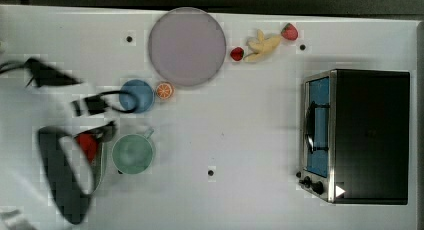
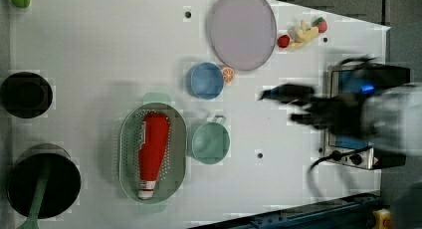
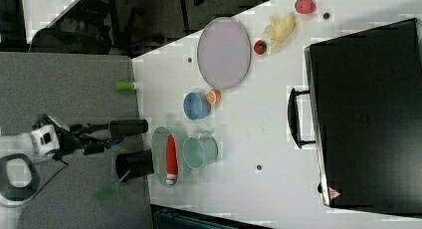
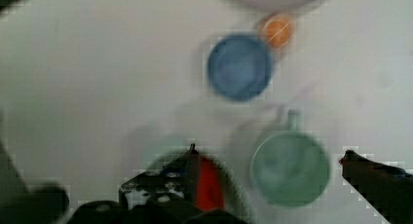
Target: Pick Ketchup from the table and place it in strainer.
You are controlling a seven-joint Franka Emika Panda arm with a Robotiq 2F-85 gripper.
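Ketchup: red bottle, laid lengthwise inside the strainer, whitish cap toward 6 o'clock in the left view. It rests on the perforated floor, within the rim on all sides. In the right view it is seen as a red strip in the strainer, just beside the cup.

Gripper: jaws held wide apart, nothing between them. In the wrist view one finger overlaps the Ketchup and strainer edge, the other finger is seen beyond the cup; the bottle lies at the inner side of the first finger, not clamped. No contact is made. In the left view the gripper is seen at about 3 o'clock from the strainer, well apart from it in the picture.

Cup: green, with handle, just beside the strainer at 3 o'clock in the left view.

Bowl: blue, at 12 o'clock from the cup; orange half touching it.

Plate: grey, at 1 o'clock from the bowl.

Banana and two strawberries: near the plate at 3 o'clock.

Oven: black, at 3 o'clock in the top view.
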